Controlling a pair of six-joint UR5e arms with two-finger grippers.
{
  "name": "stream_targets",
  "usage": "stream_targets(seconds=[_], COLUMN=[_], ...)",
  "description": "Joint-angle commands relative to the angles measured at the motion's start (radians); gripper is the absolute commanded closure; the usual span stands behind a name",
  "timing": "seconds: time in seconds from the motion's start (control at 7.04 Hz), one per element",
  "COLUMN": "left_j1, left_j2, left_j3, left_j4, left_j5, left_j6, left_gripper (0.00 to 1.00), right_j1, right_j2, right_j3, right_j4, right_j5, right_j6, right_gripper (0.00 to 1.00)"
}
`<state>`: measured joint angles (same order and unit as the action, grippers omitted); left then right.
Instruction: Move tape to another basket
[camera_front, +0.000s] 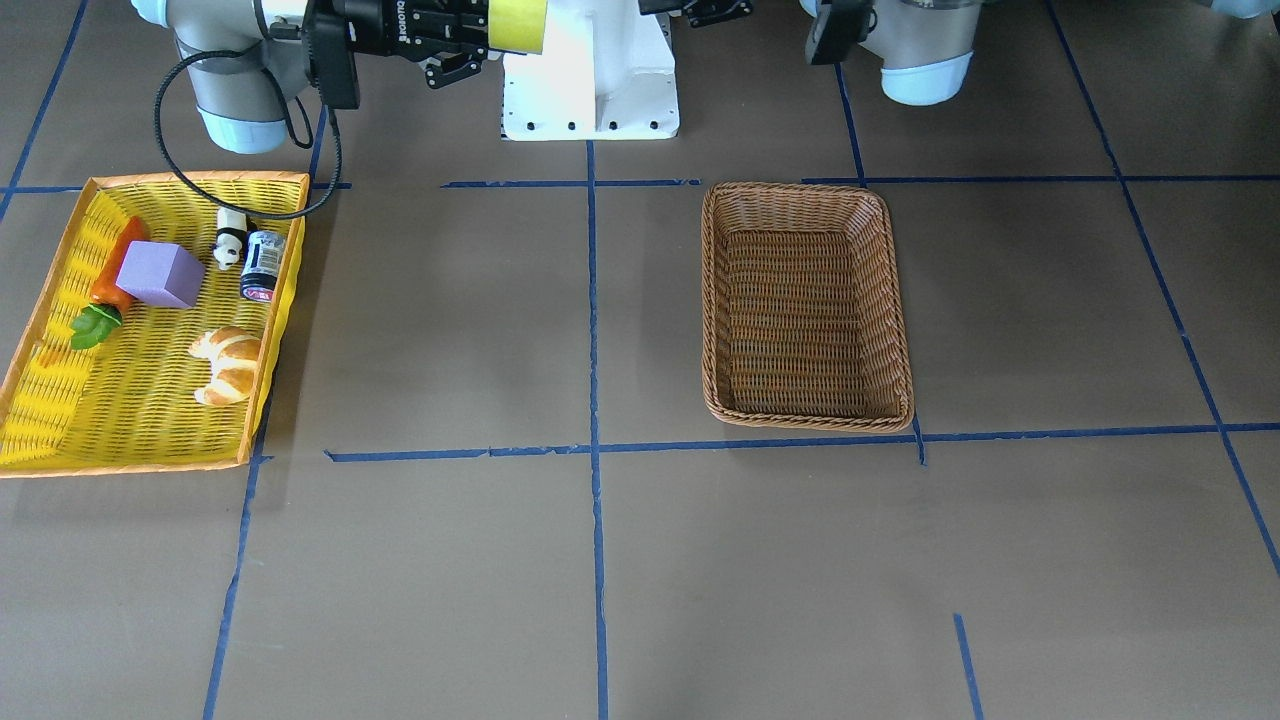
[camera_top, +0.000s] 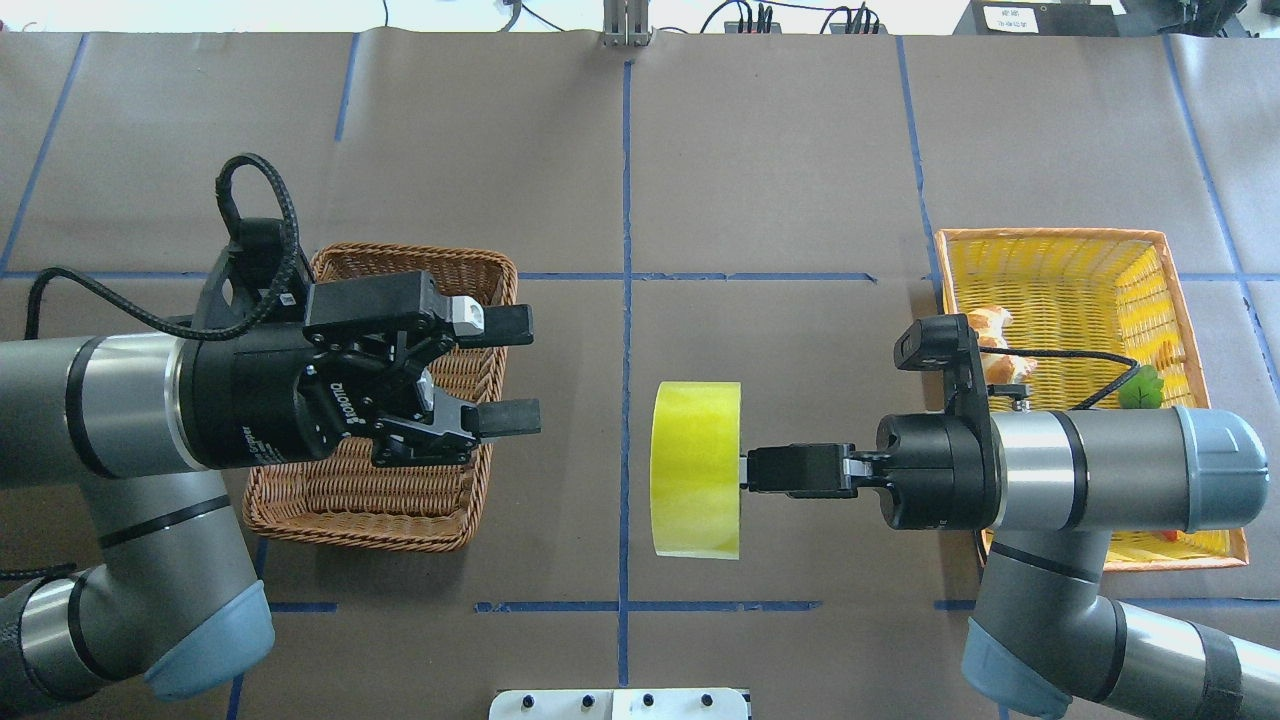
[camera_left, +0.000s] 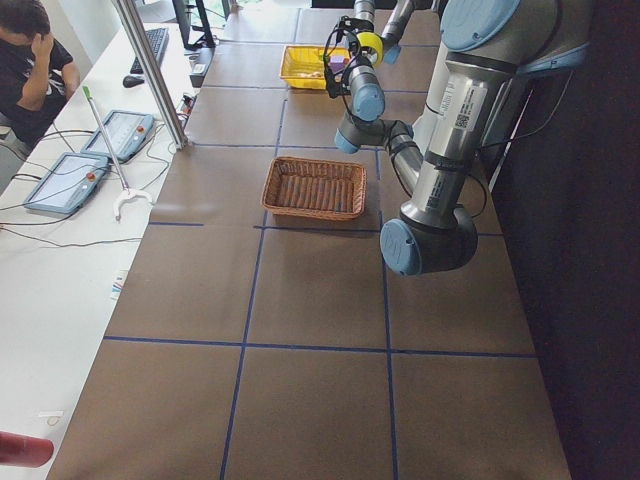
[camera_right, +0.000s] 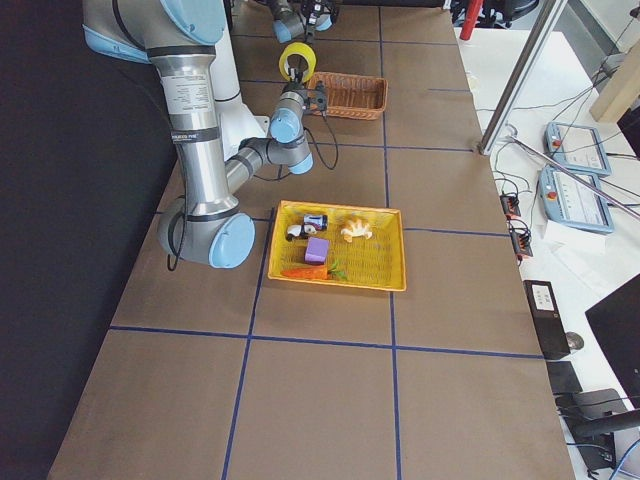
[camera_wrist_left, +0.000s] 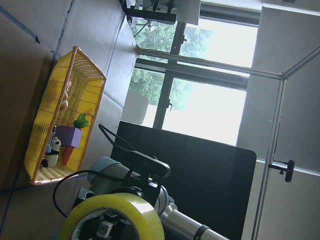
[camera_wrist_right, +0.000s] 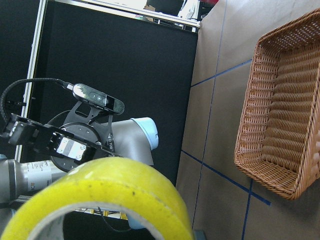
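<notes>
- Arms come in from the near edge, one on either side of the white base plate.
- At the middle of the table we find the right gripper clamped on the wall of the tape. The roll is held on edge, clear of the tabletop, over the blue centre line, with its open core facing left and right.
- Left of the roll and apart from it, the left gripper points towards it, fingers spread wide.
- Beneath that gripper, on the left half of the table, sits the brown wicker basket, well apart from the tape.
- On the right half we see the yellow mesh tray.
- In the tray's near part a purple block lies against a carrot, with a panda toy and a small can just beside each other by the left wall.
- Farther along that wall lies a croissant.
</notes>
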<state>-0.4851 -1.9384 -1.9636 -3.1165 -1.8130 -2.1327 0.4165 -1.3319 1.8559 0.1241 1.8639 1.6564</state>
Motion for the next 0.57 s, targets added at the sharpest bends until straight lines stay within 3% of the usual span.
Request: stream_targets(seconds=[0.0, 0.43], left_j1=[0.033, 0.077], left_j2=[-0.011, -0.017], left_j3=[0.000, 0.000], left_j4=[0.001, 0.001], left_j5=[0.012, 0.047], left_j6=[-0.001, -0.001], left_gripper=[0.00, 0.00], right_j1=[-0.016, -0.027], right_j2=[0.014, 0.036], right_j3=[0.000, -0.004], right_j4=[-0.007, -0.011], right_j5=[0.000, -0.005], right_j6=[0.000, 0.002], right_gripper=[1.00, 0.99])
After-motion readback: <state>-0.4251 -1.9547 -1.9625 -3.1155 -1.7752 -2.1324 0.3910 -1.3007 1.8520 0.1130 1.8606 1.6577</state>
